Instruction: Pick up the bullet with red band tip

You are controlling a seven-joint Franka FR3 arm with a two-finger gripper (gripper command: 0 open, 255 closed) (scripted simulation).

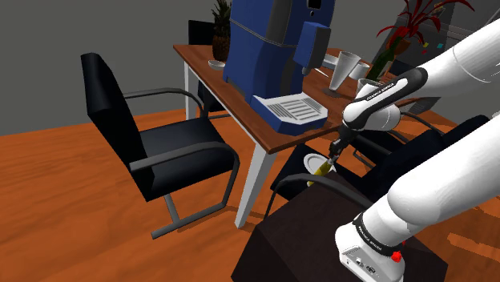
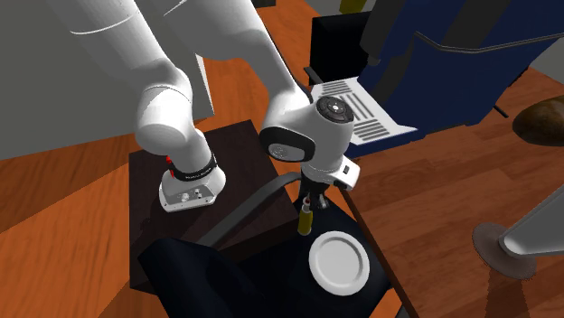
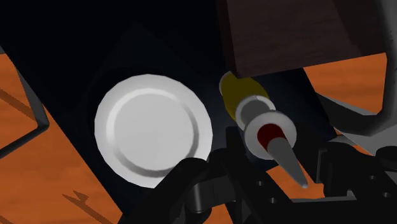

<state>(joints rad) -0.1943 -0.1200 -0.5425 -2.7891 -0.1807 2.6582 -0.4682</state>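
Observation:
The bullet has a yellow-olive case, a grey pointed tip and a red band. It stands upright over the black chair seat, close beside a white plate. My black gripper comes down on it from above and is shut on the bullet at its tip end. In the wrist view the grey tip points down and to the right between the fingers of the gripper. From the shoulder view the bullet hangs just under the gripper, in front of the plate. I cannot tell whether its base touches the seat.
The chair's grey armrest curves close by the gripper. A wooden table carries a large blue machine, a glass and plants. A second black chair stands at the shoulder view's left. My dark stand is beneath the arm.

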